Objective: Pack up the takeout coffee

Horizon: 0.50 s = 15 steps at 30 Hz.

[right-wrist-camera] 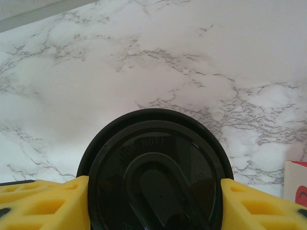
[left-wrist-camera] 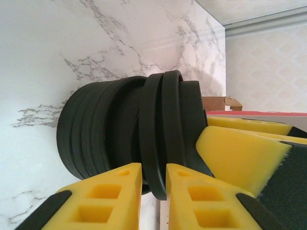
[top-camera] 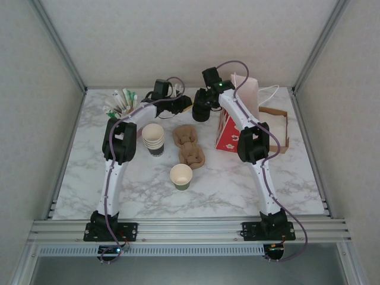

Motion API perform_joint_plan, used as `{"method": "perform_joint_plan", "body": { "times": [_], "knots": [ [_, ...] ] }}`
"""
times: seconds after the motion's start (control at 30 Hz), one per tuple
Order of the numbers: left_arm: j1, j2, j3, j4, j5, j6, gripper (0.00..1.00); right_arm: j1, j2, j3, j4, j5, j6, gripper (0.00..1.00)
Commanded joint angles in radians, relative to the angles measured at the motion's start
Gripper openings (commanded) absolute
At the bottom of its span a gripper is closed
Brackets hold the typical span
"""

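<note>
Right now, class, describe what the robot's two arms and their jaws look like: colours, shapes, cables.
Left arm and right arm match: slim white links, bulky black joints, black base plates, a greyish-purple cable trailing along each. Both sets of jaws are yellow, wedge-shaped, with square cut-outs and dark backing.

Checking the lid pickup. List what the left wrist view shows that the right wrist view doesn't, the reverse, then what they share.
Left wrist alone: the lid stack seen side-on, the left gripper pinching one lid by its rim, brown cardboard behind. Right wrist alone: the stack's top face, with raised lettering. Shared: the black lids, the right gripper clasping them, the marble table, a red box edge.
</note>
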Motion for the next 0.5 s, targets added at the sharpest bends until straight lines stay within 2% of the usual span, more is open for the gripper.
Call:
{"method": "perform_joint_plan", "body": {
  "times": [0.0,0.47],
  "knots": [
    [0.0,-0.01,0.011,0.028,0.034,-0.007,0.21,-0.007,-0.026,0.01,-0.006,-0.021,0.01,0.59],
    [-0.001,0.031,0.028,0.027,0.04,-0.011,0.21,-0.006,-0.025,0.011,0.0,-0.034,0.016,0.59]
  ]
}}
